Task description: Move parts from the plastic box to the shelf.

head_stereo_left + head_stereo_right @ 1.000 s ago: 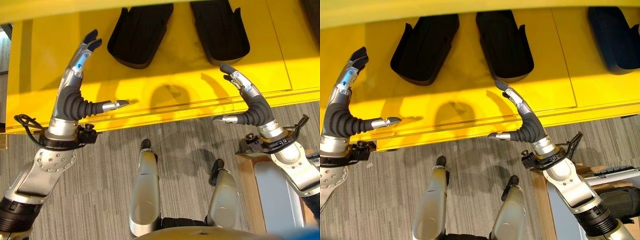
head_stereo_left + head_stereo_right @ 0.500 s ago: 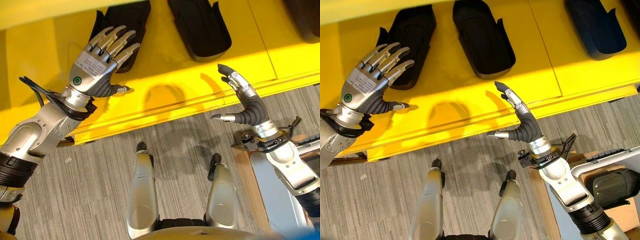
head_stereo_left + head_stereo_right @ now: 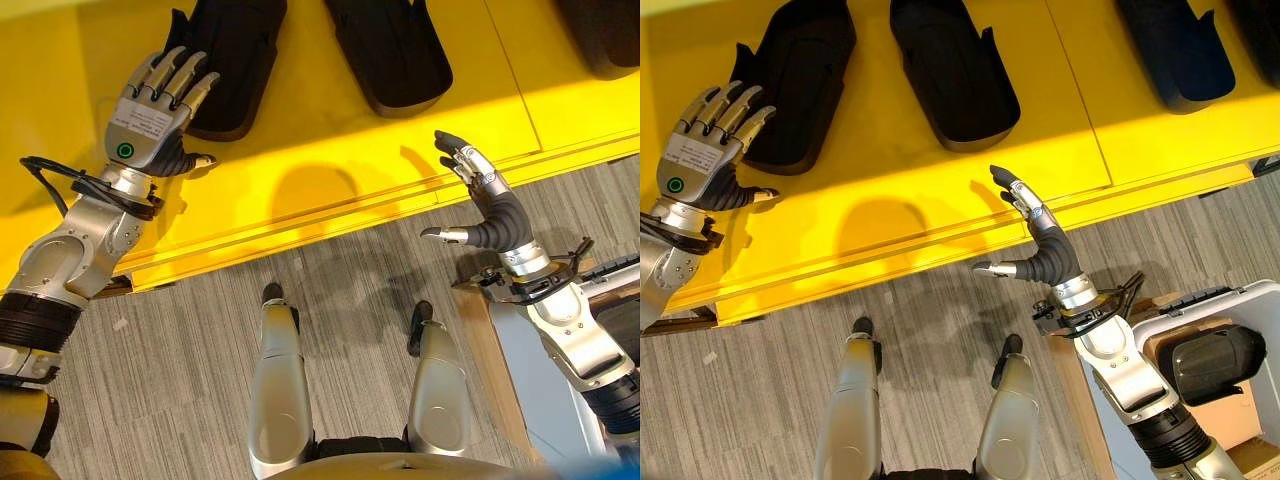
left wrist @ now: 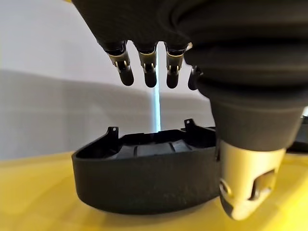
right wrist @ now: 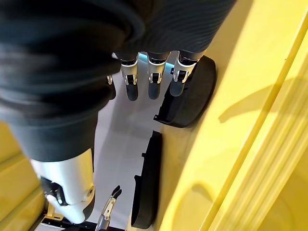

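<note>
Yellow shelf (image 3: 940,215): the largest item before you, its front edge running across above the grey floor (image 3: 920,330).

Plastic box (image 3: 1240,310): pale grey, it sat on the floor at your right, well apart from the shelf's front edge; one black part in box (image 3: 1215,362) lay inside it.

Left black part (image 3: 800,85): a shallow moulded tray shape, it lay toward the shelf's left end, back from the front edge.

Middle black part (image 3: 950,70): it lay beside the first, apart from it, near the shelf's middle.

Right black part (image 3: 1170,50): it lay farther along toward the shelf's right end, well apart from the other two.

Left hand (image 3: 150,110): your left hand hung over the shelf's left portion, back upward, fingers straight and spread, their tips (image 4: 149,79) above the near end of the left black part; it held nothing, and from the wrist view the fingers stood clear of the part.

Right hand (image 3: 1040,250): your right hand hovered at the shelf's front edge near the middle, fingers extended, thumb stuck out sideways, nothing in it.
</note>
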Motion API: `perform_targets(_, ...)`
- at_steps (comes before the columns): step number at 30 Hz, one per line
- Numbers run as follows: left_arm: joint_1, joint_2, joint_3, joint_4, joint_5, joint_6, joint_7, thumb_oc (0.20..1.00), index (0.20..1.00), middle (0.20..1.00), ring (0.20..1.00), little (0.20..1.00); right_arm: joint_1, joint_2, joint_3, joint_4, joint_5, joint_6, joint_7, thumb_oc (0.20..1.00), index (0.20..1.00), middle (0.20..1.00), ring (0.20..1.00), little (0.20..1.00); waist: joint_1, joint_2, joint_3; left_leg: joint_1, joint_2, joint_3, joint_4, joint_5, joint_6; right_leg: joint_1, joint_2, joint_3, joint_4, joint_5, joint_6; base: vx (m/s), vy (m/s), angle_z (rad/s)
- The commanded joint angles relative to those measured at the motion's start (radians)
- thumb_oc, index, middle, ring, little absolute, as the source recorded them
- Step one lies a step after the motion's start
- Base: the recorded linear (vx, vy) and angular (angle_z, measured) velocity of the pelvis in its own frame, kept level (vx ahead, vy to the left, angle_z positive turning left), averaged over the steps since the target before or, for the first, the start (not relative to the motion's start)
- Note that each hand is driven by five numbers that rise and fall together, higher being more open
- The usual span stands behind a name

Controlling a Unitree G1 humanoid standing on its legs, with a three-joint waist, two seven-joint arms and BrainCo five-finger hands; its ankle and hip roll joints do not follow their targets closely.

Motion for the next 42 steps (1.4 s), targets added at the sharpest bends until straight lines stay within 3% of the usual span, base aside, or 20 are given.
perform_targets(1,-0.086,0.005,-0.025,0.043,-0.059,0.002,0.018,1.000,1.000,1.000,1.000,1.000,-0.011,0.038,-0.037,0.002,0.022,-0.046,0.007,1.000,1.000,1.000,1.000,1.000,0.005,-0.014,-0.084,0.005,0.004,0.028,-0.045,0.104,0.032,-0.033,-0.011,0.016,0.173,-0.036,-0.056,0.00,0.000,0.00)
perform_targets(6,-0.184,-0.006,-0.108,0.097,-0.171,-0.021,-0.063,1.000,1.000,1.000,1.000,1.000,0.001,0.049,-0.039,0.007,0.018,-0.039,0.018,1.000,1.000,1.000,1.000,1.000,-0.003,-0.014,-0.084,0.000,0.005,0.028,-0.043,0.108,0.032,-0.036,-0.008,0.017,0.173,-0.033,-0.058,0.00,0.000,0.00)
perform_targets(13,-0.330,0.006,-0.242,0.166,-0.193,-0.030,-0.097,1.000,1.000,1.000,1.000,1.000,0.027,0.040,-0.044,0.002,0.030,-0.047,0.031,1.000,1.000,1.000,1.000,1.000,-0.018,-0.019,-0.085,-0.007,0.009,0.028,-0.042,0.110,0.030,-0.046,-0.006,0.020,0.173,-0.027,-0.055,0.00,0.000,-0.01)
perform_targets(23,-0.480,0.006,-0.428,0.379,-0.314,-0.042,-0.273,1.000,1.000,1.000,1.000,1.000,0.086,0.039,-0.065,-0.006,0.059,-0.044,0.070,1.000,1.000,1.000,1.000,1.000,-0.036,-0.020,-0.079,-0.017,0.020,0.029,-0.036,0.113,0.026,-0.056,-0.001,0.029,0.171,-0.021,-0.050,0.00,0.001,-0.01)
perform_targets(30,-0.434,0.032,-0.388,0.446,-0.430,-0.045,-0.354,1.000,1.000,1.000,1.000,1.000,0.107,0.044,-0.078,-0.013,0.071,-0.035,0.089,1.000,1.000,1.000,1.000,1.000,-0.034,-0.015,-0.074,-0.016,0.024,0.032,-0.035,0.114,0.026,-0.061,0.000,0.035,0.174,-0.022,-0.051,0.00,0.000,0.00)
perform_targets(42,-0.302,0.018,-0.241,0.481,-0.532,-0.037,-0.366,1.000,1.000,1.000,1.000,1.000,0.126,0.052,-0.100,-0.012,0.060,-0.028,0.089,1.000,1.000,1.000,1.000,1.000,-0.028,-0.013,-0.071,-0.024,0.027,0.035,-0.033,0.116,0.024,-0.066,-0.003,0.034,0.178,-0.022,-0.053,0.00,-0.001,-0.01)
